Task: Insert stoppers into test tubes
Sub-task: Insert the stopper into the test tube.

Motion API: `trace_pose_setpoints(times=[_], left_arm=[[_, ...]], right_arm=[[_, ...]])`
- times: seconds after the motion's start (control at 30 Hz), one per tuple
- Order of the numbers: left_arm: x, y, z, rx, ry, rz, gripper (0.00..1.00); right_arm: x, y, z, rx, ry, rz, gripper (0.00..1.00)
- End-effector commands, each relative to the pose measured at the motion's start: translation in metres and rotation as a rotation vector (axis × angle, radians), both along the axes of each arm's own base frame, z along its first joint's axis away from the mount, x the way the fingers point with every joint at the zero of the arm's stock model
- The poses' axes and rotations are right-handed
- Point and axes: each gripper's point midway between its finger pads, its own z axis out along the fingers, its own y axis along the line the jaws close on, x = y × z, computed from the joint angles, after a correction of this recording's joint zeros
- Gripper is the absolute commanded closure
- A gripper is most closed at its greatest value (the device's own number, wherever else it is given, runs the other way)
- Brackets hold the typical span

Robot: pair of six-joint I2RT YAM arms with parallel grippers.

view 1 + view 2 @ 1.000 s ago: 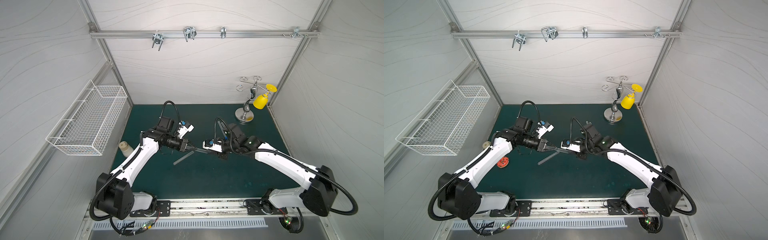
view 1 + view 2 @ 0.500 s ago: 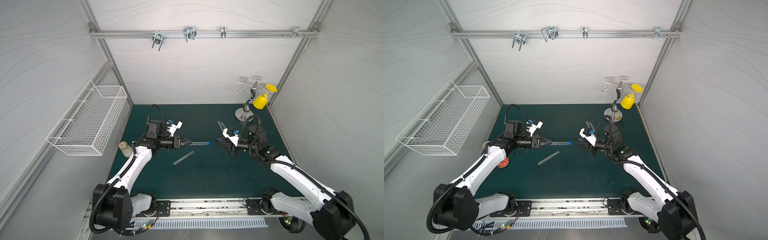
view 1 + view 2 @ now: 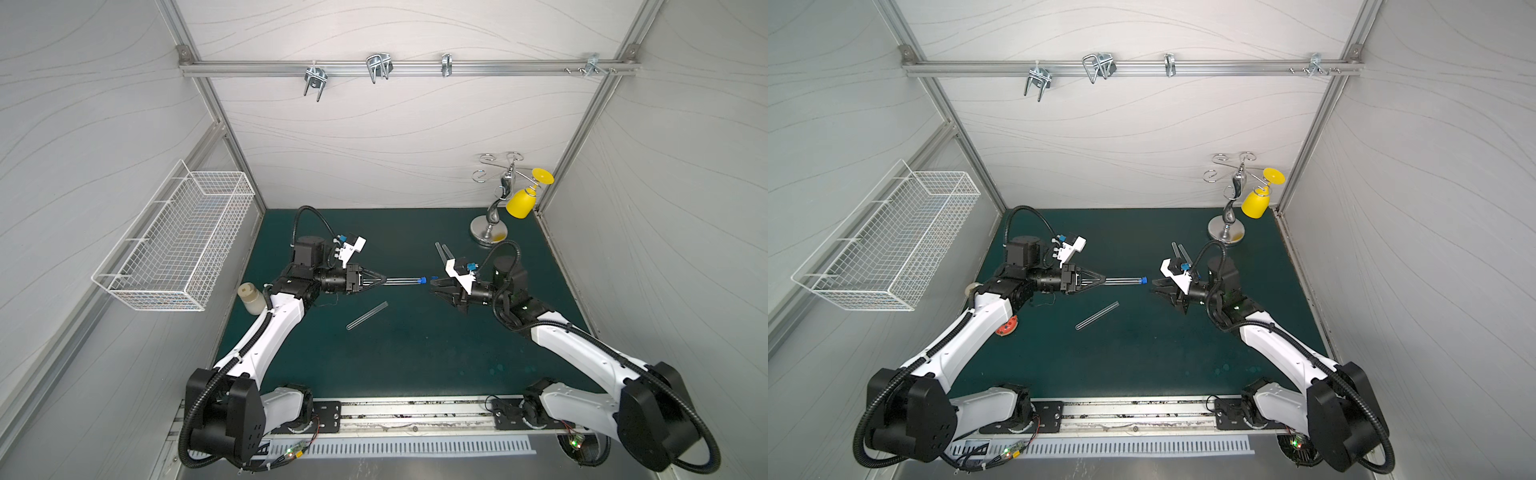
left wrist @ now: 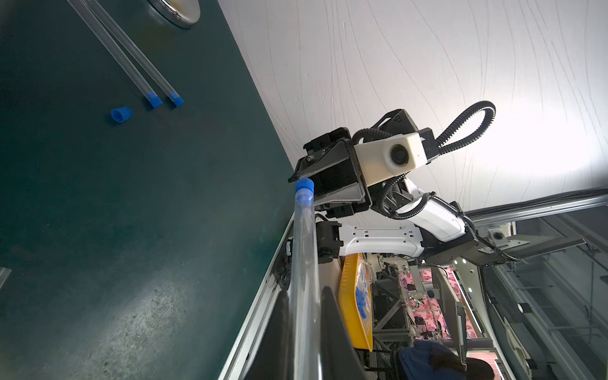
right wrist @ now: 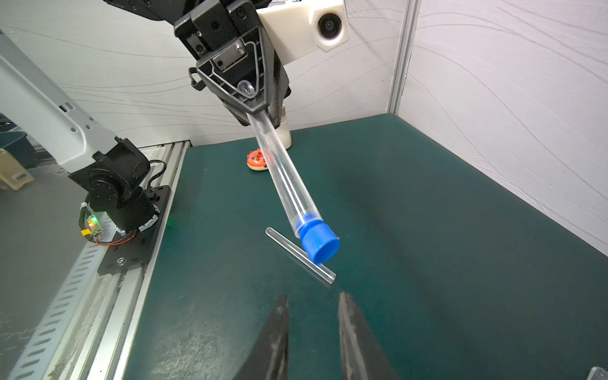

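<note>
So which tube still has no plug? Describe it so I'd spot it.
Look at the middle of the dark green mat. A clear tube lies flat there alone, slanting. The raised tube in the left gripper and the pair by the silver stand wear blue stoppers; this one's end is open.

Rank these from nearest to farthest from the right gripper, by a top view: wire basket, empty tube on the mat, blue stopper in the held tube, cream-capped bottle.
1. blue stopper: just ahead of the right gripper, on the held tube.
2. empty tube: lying on the mat.
3. cream-capped bottle: at the mat's left edge.
4. wire basket: on the left wall.
</note>
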Motion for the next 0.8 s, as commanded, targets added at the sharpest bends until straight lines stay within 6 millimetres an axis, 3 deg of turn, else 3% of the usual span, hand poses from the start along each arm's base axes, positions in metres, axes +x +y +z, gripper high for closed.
trace_pose_setpoints(times=[0.0,0.77], left_arm=[[-0.0019,-0.0006,0.0123,-0.027,-0.052,-0.021,1.00],[-0.0044,-0.0023,0.0105,-0.023,-0.056,-0.035,1.00]], right_arm=[[-0.0036,0.0058,0.0111,0.025,-0.056,0.054,0.73],[-0.0039,0.0145,0.0204,0.016,-0.055,0.105,0.78]])
